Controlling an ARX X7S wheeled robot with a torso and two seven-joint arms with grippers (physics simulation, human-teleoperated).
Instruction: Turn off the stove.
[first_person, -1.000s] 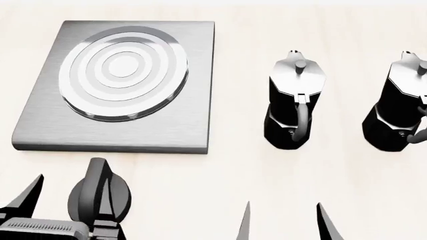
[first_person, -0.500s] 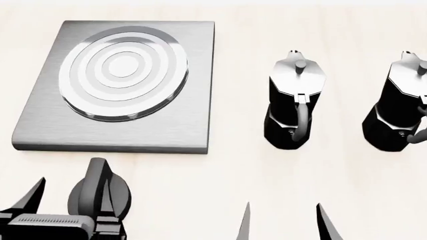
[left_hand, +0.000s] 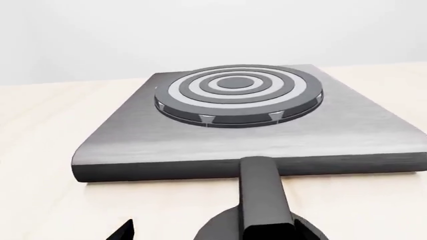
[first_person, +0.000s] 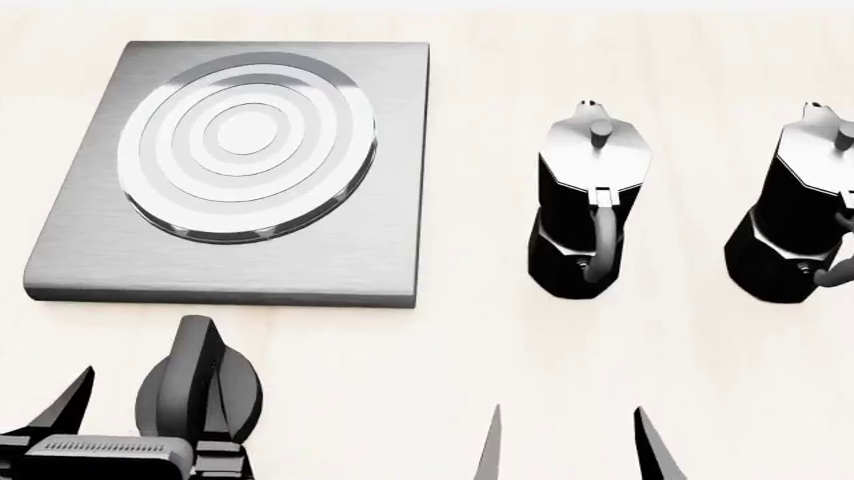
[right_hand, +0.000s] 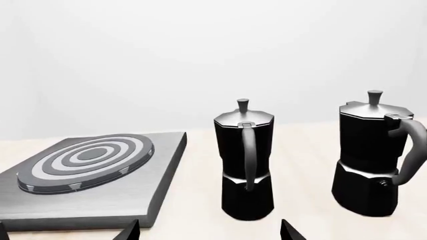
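Note:
The stove plate (first_person: 80, 260) is a flat brushed-grey square with a ringed round burner (first_person: 247, 145) at the left of the head view. It also shows in the left wrist view (left_hand: 373, 130) and the right wrist view (right_hand: 100, 200). The round black ridged knob (first_person: 200, 385) sits on the table in front of the plate, its ridge pointing at the plate's near edge. My left gripper (first_person: 140, 420) is open around the knob (left_hand: 260, 200): one finger stands well to its left, the other over its right part. My right gripper (first_person: 571, 445) is open and empty.
Two black-and-silver moka pots (first_person: 587, 210) (first_person: 801, 220) stand upright on the pale table to the right of the stove, handles toward me. In the right wrist view they (right_hand: 245, 160) (right_hand: 370, 155) stand ahead of my right gripper (right_hand: 210, 232).
My left gripper has slid a little toward the near edge of the head view. The knob, the stove and my right gripper have not moved.

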